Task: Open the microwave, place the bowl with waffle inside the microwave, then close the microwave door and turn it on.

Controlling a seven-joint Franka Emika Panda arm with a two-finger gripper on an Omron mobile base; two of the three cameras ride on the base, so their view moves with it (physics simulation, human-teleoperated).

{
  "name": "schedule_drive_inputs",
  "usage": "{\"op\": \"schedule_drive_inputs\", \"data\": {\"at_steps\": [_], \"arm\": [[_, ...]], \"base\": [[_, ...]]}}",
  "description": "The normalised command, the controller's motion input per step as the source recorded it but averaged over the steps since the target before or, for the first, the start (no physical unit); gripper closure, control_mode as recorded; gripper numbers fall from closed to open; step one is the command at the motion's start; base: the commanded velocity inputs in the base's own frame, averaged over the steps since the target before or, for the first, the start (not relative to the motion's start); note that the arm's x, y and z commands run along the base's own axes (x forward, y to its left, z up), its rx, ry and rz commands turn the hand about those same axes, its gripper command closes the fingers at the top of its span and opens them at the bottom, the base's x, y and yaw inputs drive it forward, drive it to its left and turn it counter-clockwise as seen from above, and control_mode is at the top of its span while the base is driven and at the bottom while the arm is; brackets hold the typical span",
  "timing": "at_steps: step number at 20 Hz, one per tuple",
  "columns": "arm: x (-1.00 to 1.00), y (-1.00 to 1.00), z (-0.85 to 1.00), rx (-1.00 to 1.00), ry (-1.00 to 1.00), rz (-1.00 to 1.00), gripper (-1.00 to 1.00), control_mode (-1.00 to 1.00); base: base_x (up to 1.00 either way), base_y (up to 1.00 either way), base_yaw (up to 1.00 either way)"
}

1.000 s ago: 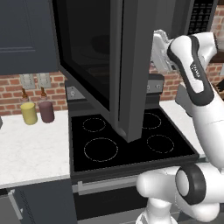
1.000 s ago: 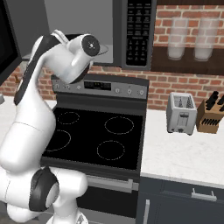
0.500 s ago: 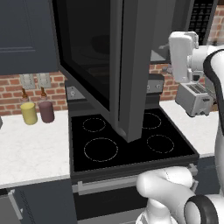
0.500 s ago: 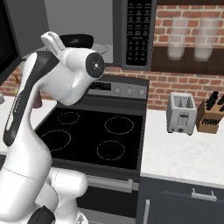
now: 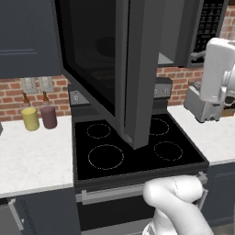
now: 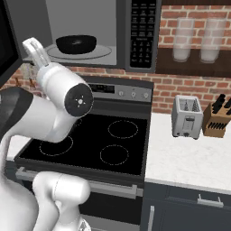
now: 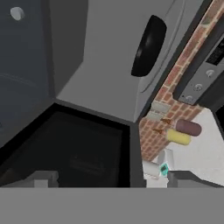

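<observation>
The bowl with waffle [image 6: 76, 43] sits inside the microwave [image 6: 90, 34], on the round plate at the upper left of the right base view — so the placing looks done, and the closing is what's left. No waffle can be made out in the dark bowl from here.

The microwave door [image 5: 133, 69] hangs wide open, swung out over the stove [image 5: 137, 151] through the middle of the left base view, its black glass facing left and its free edge nearest the camera. In the hand view the same door fills the lower left as a dark window pane, with the grey cavity above it and the bowl [image 7: 148, 46] tipped on edge at the upper middle, since that camera is rolled.

The gripper [image 7: 107, 178] has its jaws spread wide and nothing between them — just the two light grey tips low in the hand view, clear of bowl and door alike.

Here's what the next move turns on: the door stands just ahead of the fingers, its long axis running away from the hinge, cavity beyond it. I'd judge the arm must get behind the free edge and push it back toward the opening.
</observation>
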Motion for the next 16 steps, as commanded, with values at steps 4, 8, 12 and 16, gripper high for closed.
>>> {"op": "schedule_drive_inputs", "data": {"at_steps": [4, 8, 12, 16], "arm": [[-1.00, 0.00, 0.00, 0.13, 0.00, -0.24, -1.00, -1.00], [-1.00, 0.00, 0.00, 0.16, 0.00, -0.25, -1.00, -1.00], [-1.00, 0.00, 0.03, 0.13, 0.00, -0.27, -1.00, -1.00], [-1.00, 0.00, 0.26, 0.16, 0.00, -0.18, -1.00, -1.00]], "base": [[0.00, 0.00, 0.00], [0.00, 0.00, 0.00], [0.00, 0.00, 0.00], [0.00, 0.00, 0.00]]}}
